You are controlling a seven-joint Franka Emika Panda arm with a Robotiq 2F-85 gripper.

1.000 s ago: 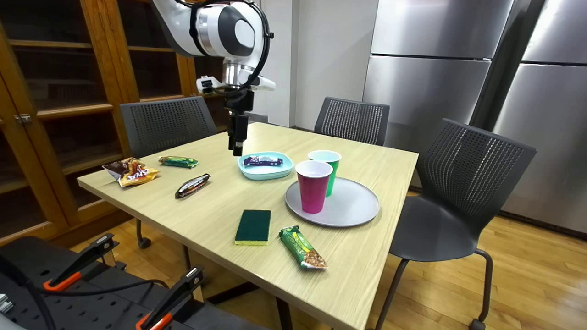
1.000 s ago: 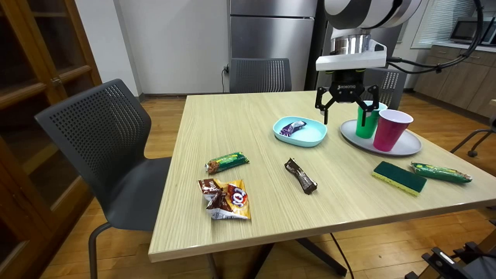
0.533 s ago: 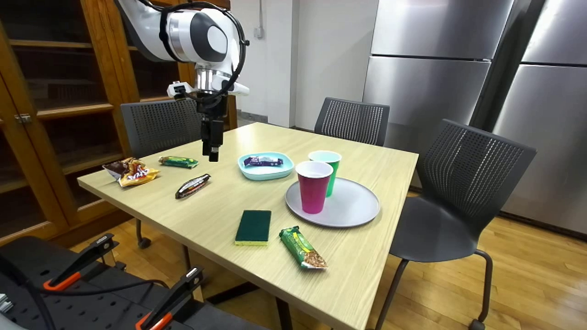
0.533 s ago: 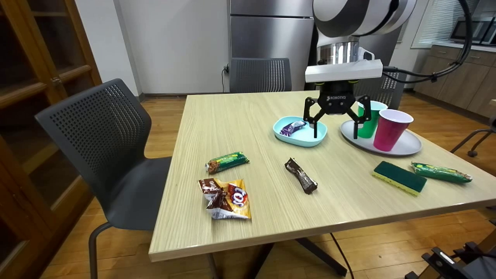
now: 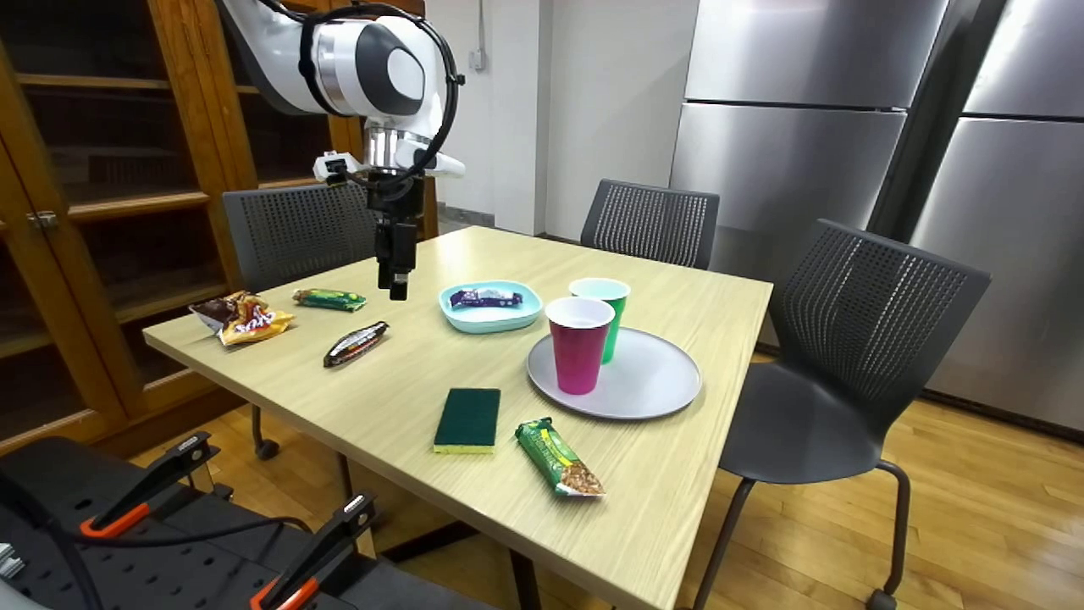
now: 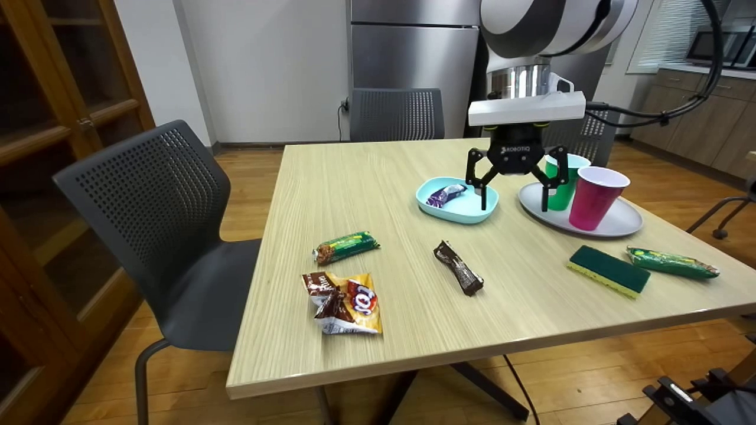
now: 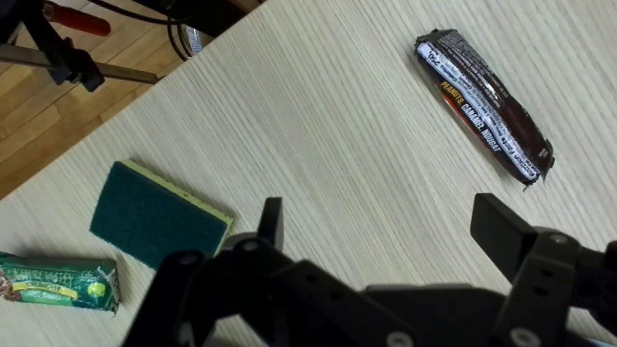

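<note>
Clearly, the claw [image 7: 378,217] is spread wide; in wrist view, the dark bar [image 7: 486,105] is seen at its half-past one.

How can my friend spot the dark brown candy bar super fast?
Find the pale wooden table. On it, in both exterior views, the candy bar lies between the crumpled yellow-and-brown bag and the green-and-yellow sponge. It's the only bar in a dark brown wrapper with white lettering.

A snack bag [image 6: 348,304], a candy bar [image 6: 459,268], two granola bars [image 6: 346,247], a sponge [image 6: 609,271], a blue dish [image 6: 463,211] and a grey plate [image 6: 623,218] are borne by the pale wood-grained table [image 6: 366,177].
</note>
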